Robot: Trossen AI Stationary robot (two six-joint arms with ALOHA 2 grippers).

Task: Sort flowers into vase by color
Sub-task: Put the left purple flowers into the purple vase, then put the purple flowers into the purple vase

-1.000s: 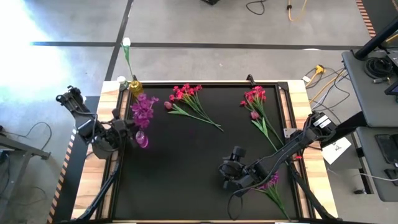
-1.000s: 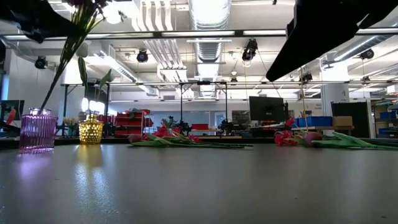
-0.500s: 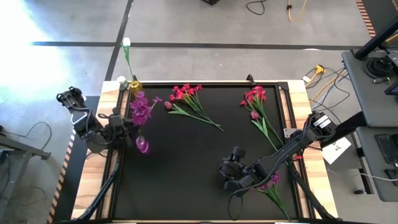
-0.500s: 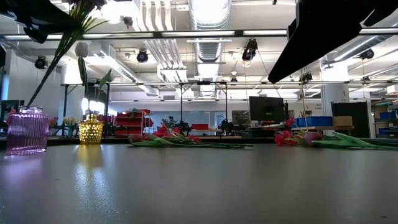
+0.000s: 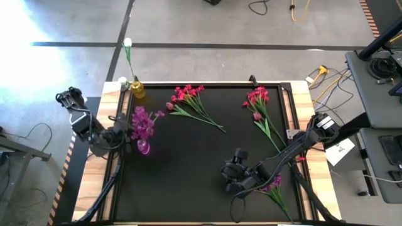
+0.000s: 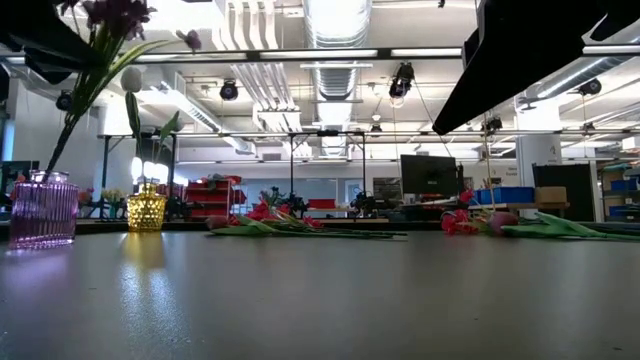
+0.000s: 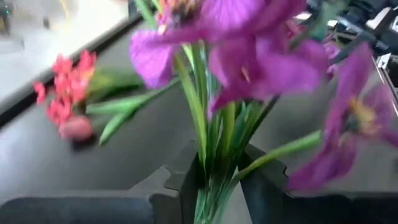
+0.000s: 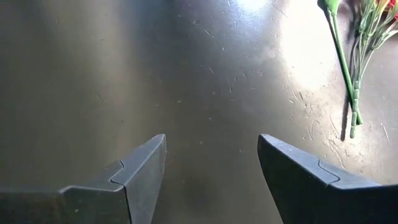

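The black surface (image 5: pixel 201 188) carries everything. The right arm is stretched over the near right part of it, and its right pincer (image 5: pixel 233 177) is held with fingers spread apart above bare mat, gripping nothing. The left arm is reached in over the left edge, and the left pincer (image 5: pixel 123 127) is clamped on the stems of a purple bunch (image 5: pixel 142 120), whose stem ends are set in a purple vase (image 5: pixel 144 147) near the left edge. A red-pink bunch (image 5: pixel 188 95) is laid on the far middle of the surface, with a pink bud (image 5: pixel 169 106) just beside it. A second red-pink bunch (image 5: pixel 257 97) is laid near the far right corner, and another purple bunch (image 5: pixel 274 184) near the near right corner, beside the right pincer. A yellow vase (image 5: pixel 137 90) at the far left corner holds a white tulip (image 5: pixel 127 43).
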